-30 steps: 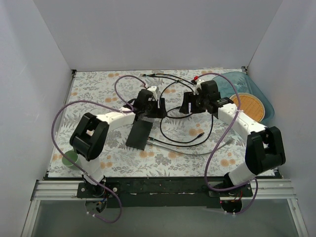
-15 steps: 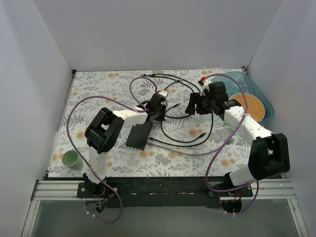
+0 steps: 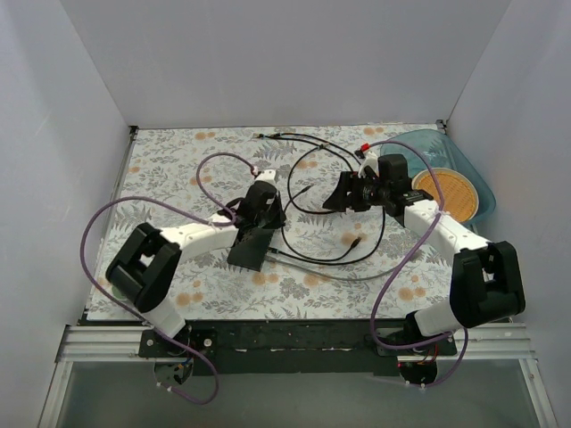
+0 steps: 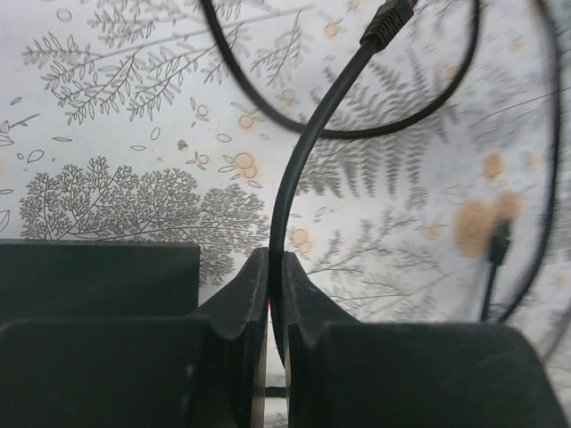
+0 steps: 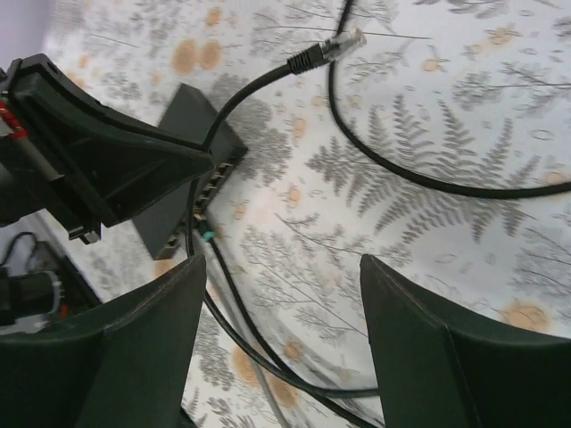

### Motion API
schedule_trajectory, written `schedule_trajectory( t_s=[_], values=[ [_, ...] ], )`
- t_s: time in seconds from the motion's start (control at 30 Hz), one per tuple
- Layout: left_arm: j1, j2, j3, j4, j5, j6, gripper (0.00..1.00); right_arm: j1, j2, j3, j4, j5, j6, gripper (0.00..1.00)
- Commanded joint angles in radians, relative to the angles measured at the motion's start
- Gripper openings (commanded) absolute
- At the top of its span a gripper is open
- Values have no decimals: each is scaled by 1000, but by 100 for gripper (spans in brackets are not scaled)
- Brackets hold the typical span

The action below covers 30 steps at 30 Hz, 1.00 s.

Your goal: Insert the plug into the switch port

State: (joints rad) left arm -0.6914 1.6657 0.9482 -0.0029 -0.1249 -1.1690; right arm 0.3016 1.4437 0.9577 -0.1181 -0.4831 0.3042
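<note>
The switch (image 3: 252,245) is a flat black box lying on the flowered cloth; its row of sockets shows in the right wrist view (image 5: 203,192). My left gripper (image 3: 268,212) hovers at the switch's far end, shut (image 4: 275,260) on the black cable (image 4: 294,169) a short way behind its plug (image 4: 389,16). The plug (image 5: 326,47) has a clear tip and is held up above the cloth past the switch (image 3: 307,189). To the right of the plug, my right gripper (image 3: 343,193) stands open (image 5: 281,267) above the cloth with nothing between its fingers.
Black cable loops (image 3: 335,254) sprawl across the middle, and a second loose plug (image 3: 357,241) lies there. A thin grey cable (image 3: 357,275) runs along the front. A blue tray (image 3: 473,169) with an orange disc (image 3: 448,189) sits back right. White walls enclose the cloth.
My left gripper has closed on the black cable and its arm has swung back toward the switch's far end. The right gripper shifted slightly and stayed open.
</note>
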Motion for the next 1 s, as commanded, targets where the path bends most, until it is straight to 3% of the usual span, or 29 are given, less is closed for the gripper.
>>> schedule_trajectory(
  t_s=[0.0, 0.37, 0.77, 0.97],
  values=[
    [-13, -171, -87, 132, -16, -139, 0, 2, -19, -79, 355, -227, 197, 76],
    [-60, -296, -164, 155, -30, -199, 0, 110, 101, -79, 636, -259, 375, 74],
    [-65, -346, -200, 162, -13, -205, 0, 123, 241, -57, 870, -265, 538, 58],
    [-65, -347, -204, 164, 2, -208, 0, 123, 290, -34, 985, -261, 637, 43]
  ],
)
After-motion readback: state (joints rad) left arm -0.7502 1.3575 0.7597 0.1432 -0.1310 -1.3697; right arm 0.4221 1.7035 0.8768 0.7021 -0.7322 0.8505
